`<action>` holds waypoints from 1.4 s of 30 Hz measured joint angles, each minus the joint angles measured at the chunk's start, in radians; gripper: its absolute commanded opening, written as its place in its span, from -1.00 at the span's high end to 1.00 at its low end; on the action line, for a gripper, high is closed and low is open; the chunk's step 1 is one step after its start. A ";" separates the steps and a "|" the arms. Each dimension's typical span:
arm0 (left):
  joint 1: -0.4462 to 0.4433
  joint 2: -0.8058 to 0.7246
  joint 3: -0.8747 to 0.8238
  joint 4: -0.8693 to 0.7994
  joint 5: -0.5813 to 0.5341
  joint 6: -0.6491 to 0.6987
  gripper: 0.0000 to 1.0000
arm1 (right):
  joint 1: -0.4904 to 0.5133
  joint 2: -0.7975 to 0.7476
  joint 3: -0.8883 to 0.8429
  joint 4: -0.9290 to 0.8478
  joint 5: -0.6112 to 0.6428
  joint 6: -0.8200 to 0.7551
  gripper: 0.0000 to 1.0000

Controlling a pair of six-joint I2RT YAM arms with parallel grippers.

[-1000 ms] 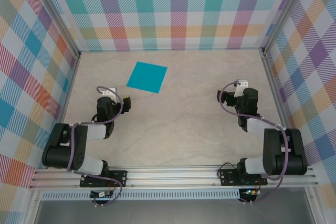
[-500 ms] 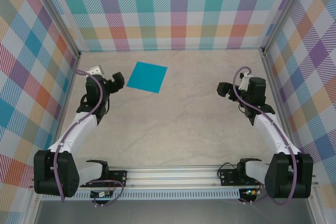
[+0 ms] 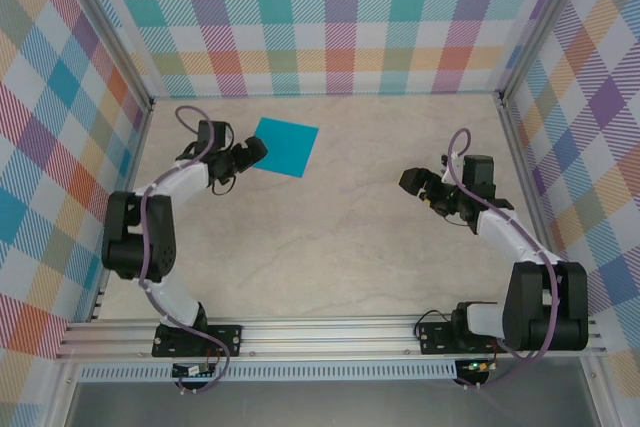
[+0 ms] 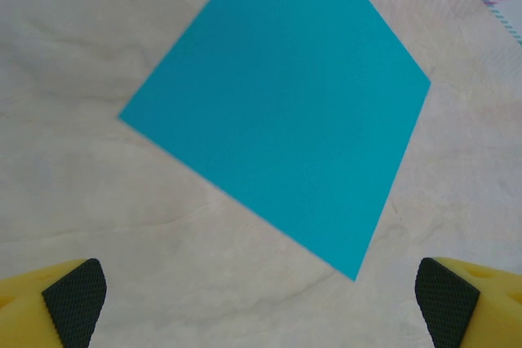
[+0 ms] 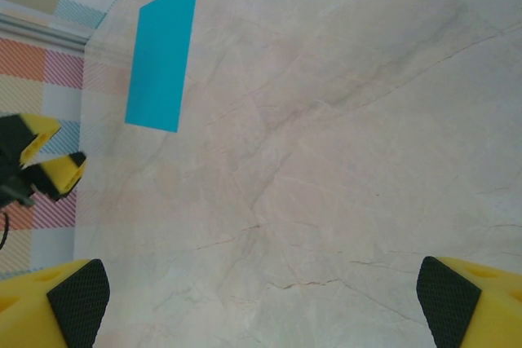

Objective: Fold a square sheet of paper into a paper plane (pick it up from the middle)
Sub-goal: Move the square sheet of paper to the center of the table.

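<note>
The square sheet of paper (image 3: 283,146) is teal-blue and lies flat and uncreased on the table at the back left; it has no paper plane shape. My left gripper (image 3: 250,154) hovers open at the sheet's left edge. In the left wrist view the sheet (image 4: 281,103) sits ahead of that gripper (image 4: 259,303), with nothing between its yellow fingers (image 4: 73,299). My right gripper (image 3: 413,183) is open over bare table at the right, well away from the sheet. The right wrist view has the sheet (image 5: 163,59) far off at upper left, beyond the open right gripper (image 5: 259,299).
Plaid walls (image 3: 330,17) enclose the marble-patterned table (image 3: 330,247) on three sides, with metal corner posts (image 3: 510,107). The arm bases sit on a rail (image 3: 330,332) at the near edge. The left gripper (image 5: 45,160) appears at the left of the right wrist view.
The left arm has swung up and right, bringing its gripper to the sheet's left edge. The right gripper has shifted slightly left and nearer. Both grippers stay open; the sheet has not moved.
</note>
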 measured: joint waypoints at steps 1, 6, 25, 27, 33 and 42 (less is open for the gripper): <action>-0.015 0.055 0.058 -0.013 0.011 0.004 -1.00 | 0.001 0.003 0.000 0.000 -0.013 0.002 -1.00; -0.068 0.251 0.262 -0.056 0.037 0.018 -1.00 | 0.002 0.024 0.003 -0.001 -0.058 0.002 -1.00; -0.091 0.502 0.581 -0.214 0.059 0.039 -1.00 | 0.068 0.148 0.052 0.003 -0.082 0.022 -1.00; -0.096 0.468 0.517 -0.175 0.060 0.021 -1.00 | 0.083 0.149 0.055 -0.002 -0.078 0.024 -1.00; -0.137 0.326 0.271 -0.045 0.055 -0.086 -1.00 | 0.127 0.145 0.056 -0.038 -0.041 0.040 -1.00; -0.347 0.121 -0.078 0.200 -0.054 -0.354 -1.00 | 0.244 0.078 0.037 -0.090 0.055 0.078 -0.95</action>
